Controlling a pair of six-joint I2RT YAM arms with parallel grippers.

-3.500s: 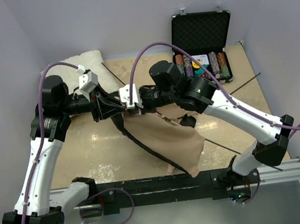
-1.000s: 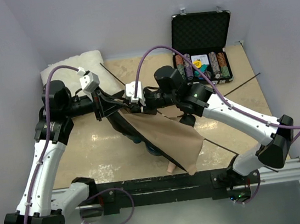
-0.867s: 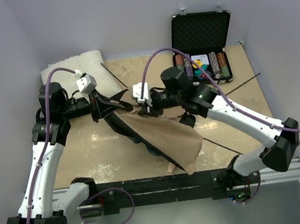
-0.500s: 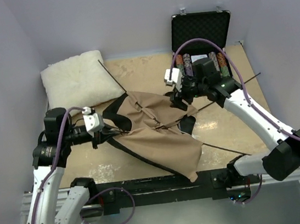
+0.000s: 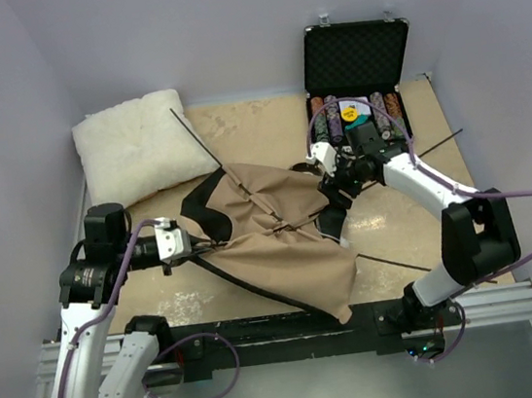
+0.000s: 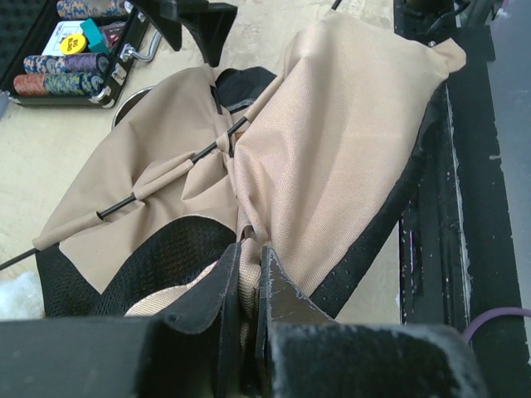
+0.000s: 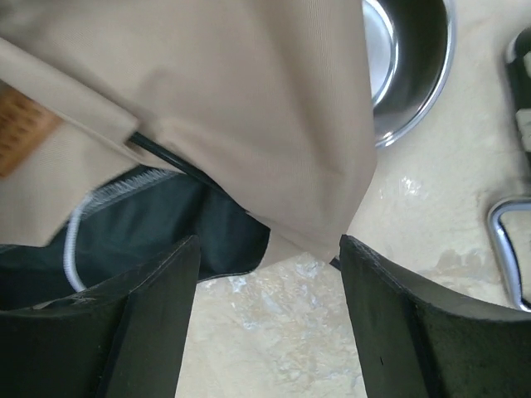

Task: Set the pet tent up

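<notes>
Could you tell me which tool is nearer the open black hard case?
Right. The right tool hangs in front of the black case; the left tool, clamped on the tan fabric pet tent, is far to its left.

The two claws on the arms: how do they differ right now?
The left gripper is shut, pinching tan fabric of the pet tent. The right gripper stands open and grips nothing. In the top view, the left gripper sits at the tent's left edge. The right gripper is at the tent's right edge, near the poker chip case. Both have black fingers and are at the tent.
</notes>
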